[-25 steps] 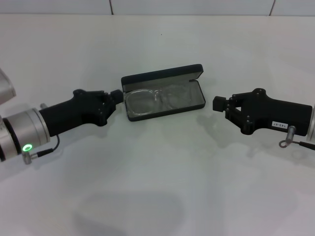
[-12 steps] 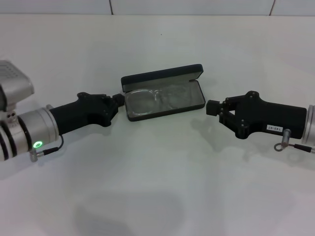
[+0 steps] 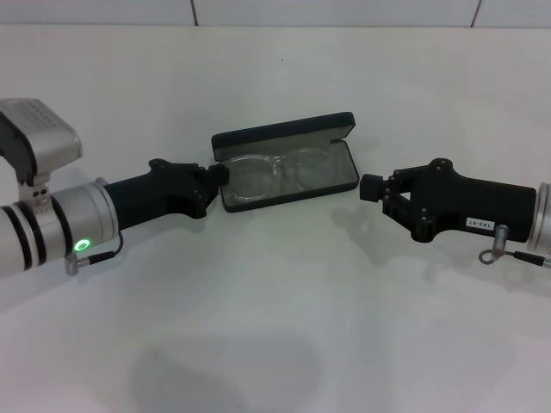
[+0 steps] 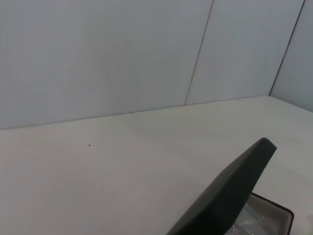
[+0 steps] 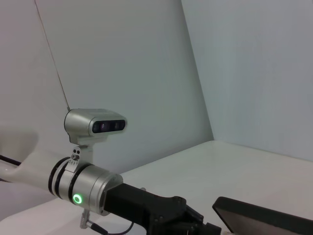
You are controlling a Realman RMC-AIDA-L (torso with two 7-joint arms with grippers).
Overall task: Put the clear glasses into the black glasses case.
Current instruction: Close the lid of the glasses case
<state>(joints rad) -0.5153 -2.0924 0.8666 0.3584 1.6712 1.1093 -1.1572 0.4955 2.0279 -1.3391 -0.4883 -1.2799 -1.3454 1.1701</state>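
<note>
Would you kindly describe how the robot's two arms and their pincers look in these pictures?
Both arms end in angular matte black housings on silver cylindrical wrists. The left pincer sits ahead of a wrist with black bands, a glowing green ring light, a thin dark cable and a boxy silver camera. The right pincer has a housing bearing a small white label with dark print, with a thin cable and metal ring near its wrist.

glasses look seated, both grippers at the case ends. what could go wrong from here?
1. The left gripper is pressed against the black glasses case; more push may slide it toward the right gripper.
2. The lid stands open; if the clear glasses sit proud of the rim, closing might pinch an arm.
3. The right gripper sits just off the case and could knock it.
</note>
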